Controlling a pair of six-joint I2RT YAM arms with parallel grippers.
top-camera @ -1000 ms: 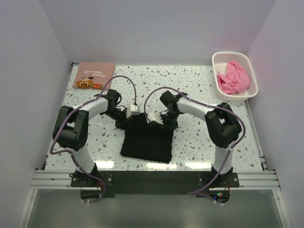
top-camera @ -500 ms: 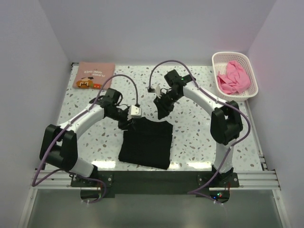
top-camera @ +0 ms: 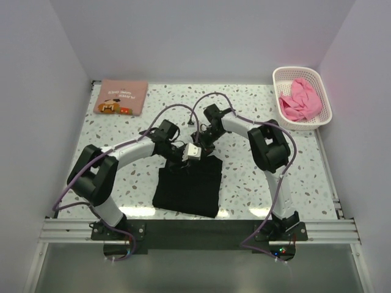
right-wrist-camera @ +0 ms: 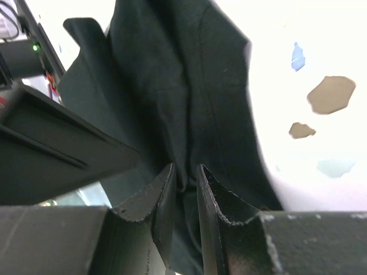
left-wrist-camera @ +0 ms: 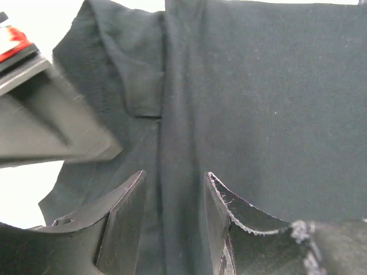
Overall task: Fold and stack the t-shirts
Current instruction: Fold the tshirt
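Black t-shirt: my arms bend inward over its far edge, left gripper half-open astride a fold, right gripper pinching cloth.

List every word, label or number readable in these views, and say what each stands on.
White lettering on the salmon-pink t-shirt, near its brown cartoon print: too small to read.
The black t-shirt and the basket: no text visible.
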